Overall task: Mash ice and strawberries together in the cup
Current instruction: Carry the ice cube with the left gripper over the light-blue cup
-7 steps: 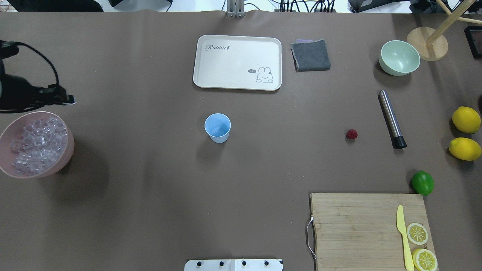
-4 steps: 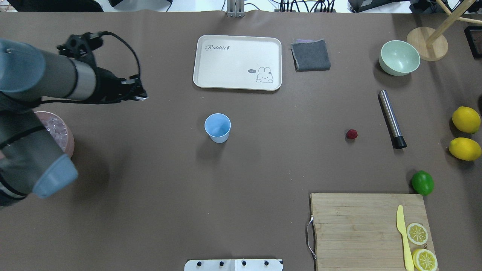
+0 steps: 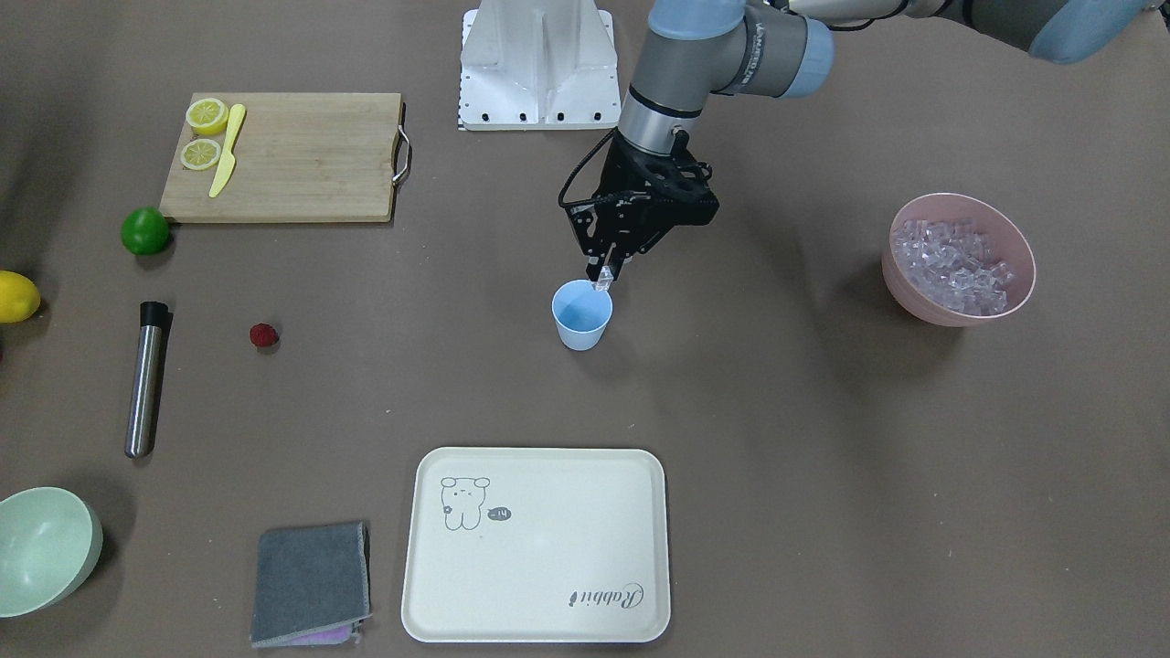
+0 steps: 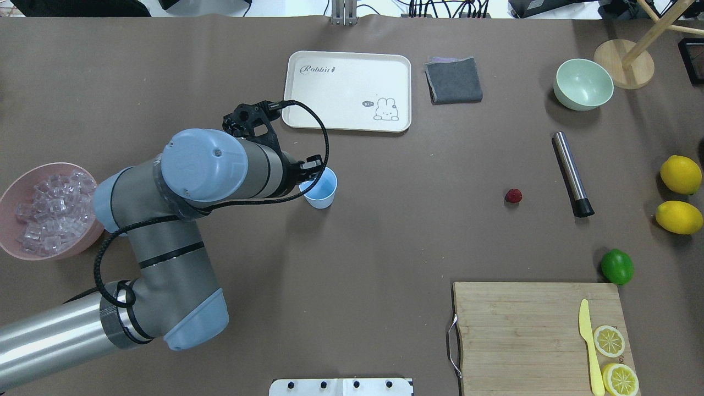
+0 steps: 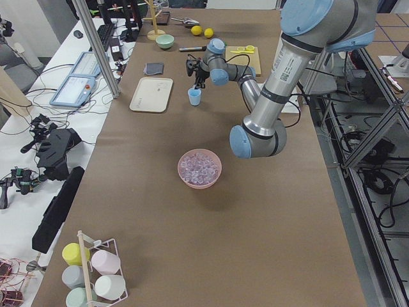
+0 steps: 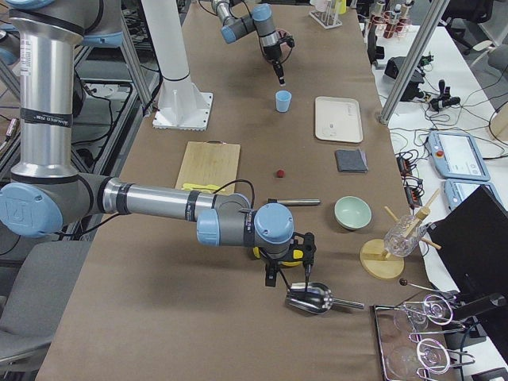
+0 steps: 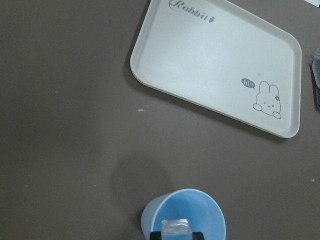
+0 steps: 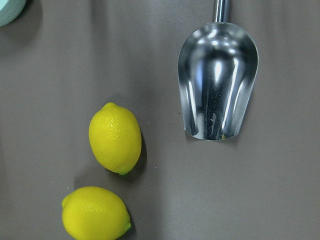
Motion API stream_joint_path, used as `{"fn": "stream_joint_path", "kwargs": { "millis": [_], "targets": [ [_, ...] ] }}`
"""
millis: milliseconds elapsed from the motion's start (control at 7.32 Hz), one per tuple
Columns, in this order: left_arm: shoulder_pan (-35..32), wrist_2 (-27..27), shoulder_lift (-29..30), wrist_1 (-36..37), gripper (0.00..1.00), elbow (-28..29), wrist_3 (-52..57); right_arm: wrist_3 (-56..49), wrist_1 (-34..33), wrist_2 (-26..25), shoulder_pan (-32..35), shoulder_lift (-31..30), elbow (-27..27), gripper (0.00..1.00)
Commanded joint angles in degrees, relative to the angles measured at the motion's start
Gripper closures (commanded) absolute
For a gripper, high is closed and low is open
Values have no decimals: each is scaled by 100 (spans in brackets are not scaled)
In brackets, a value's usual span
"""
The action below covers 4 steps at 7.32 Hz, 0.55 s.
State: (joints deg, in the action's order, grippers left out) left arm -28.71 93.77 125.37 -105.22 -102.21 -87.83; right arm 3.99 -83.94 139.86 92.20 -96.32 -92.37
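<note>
Front-facing view: the left gripper (image 3: 605, 274) hangs just above the light-blue cup (image 3: 581, 322), clamped on 1 ice cube (image 3: 604, 285). The rest of the ice (image 3: 955, 260) fills the pink bowl (image 3: 917, 297) well apart from it, and the strawberry (image 3: 264, 335) lies near the metal muddler (image 3: 144, 384). Left wrist view: the cube sits between 2 dark fingertips (image 7: 156, 235) directly over the cup's mouth, with the rabbit tray (image 7: 215, 65) beyond. Exterior right and right wrist views: the right gripper (image 6: 287, 278) hovers over a steel scoop (image 8: 218, 80) beside 2 lemons (image 8: 115, 137), and its fingers are wide apart.
</note>
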Motion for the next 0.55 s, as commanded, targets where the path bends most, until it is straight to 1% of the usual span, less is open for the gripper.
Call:
{"fn": "stream_joint_path", "kwargs": {
  "millis": [0,137,410],
  "targets": [
    [120,-60,84,2,100,96,-24,6,0,-3,0,-27,-9,0],
    [120,-138,102,-15,100,157,-32,14,0,-3,0,-27,0,0],
    [147,-253,128,-304,100,394,-15,23,0,-3,0,-35,17,0]
  ]
}}
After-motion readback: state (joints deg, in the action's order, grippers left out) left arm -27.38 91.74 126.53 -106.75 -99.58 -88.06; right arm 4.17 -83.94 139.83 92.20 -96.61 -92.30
